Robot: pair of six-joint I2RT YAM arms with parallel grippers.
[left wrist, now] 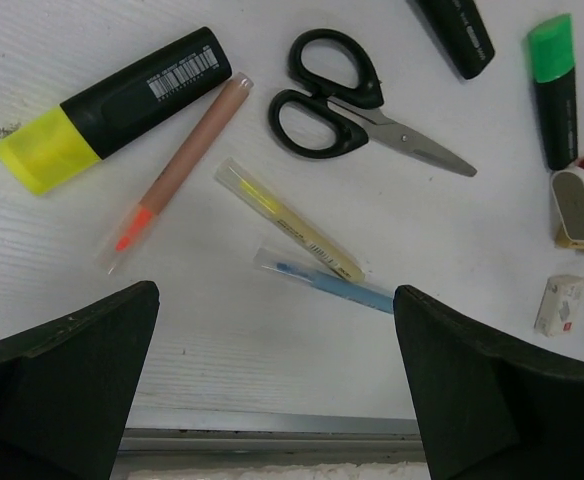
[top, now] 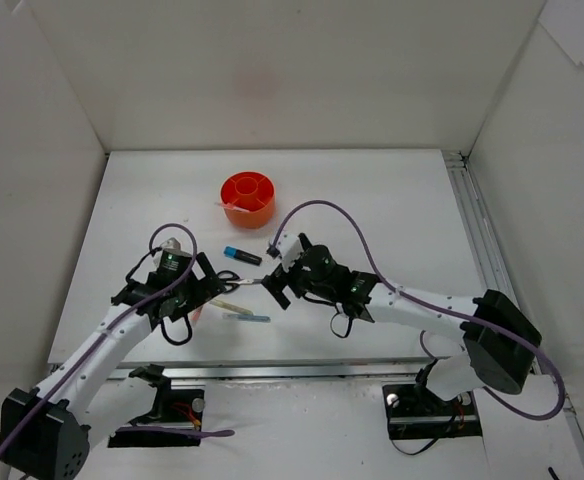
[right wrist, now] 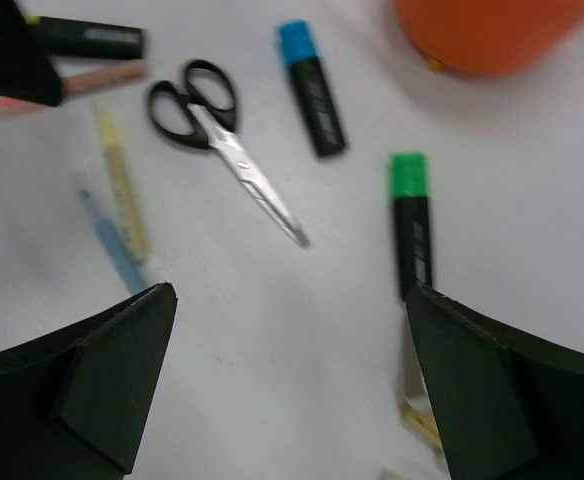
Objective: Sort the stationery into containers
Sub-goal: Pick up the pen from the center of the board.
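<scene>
The left gripper (left wrist: 275, 330) and the right gripper (right wrist: 290, 300) both hang wide open over the desk (top: 372, 200), with nothing between their fingers. Beneath them lie the scissors (left wrist: 342, 100), a yellow highlighter (left wrist: 112, 105), an orange pen (left wrist: 177, 175), a yellow pen (left wrist: 292, 220) and a blue pen (left wrist: 337, 285), with a green highlighter (left wrist: 554, 90), a blue highlighter (right wrist: 312, 90) and a white eraser (left wrist: 560, 305) nearby. The orange organiser (top: 248, 196) stands apart, farther back on the desk.

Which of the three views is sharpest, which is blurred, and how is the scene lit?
Left wrist: sharp, the barcode on the yellow highlighter crisp. Right wrist: blurred, with scissors and green highlighter soft-edged. Top external: even, diffuse light, faint shadows; the orange organiser is clear, small items hard to resolve.
</scene>
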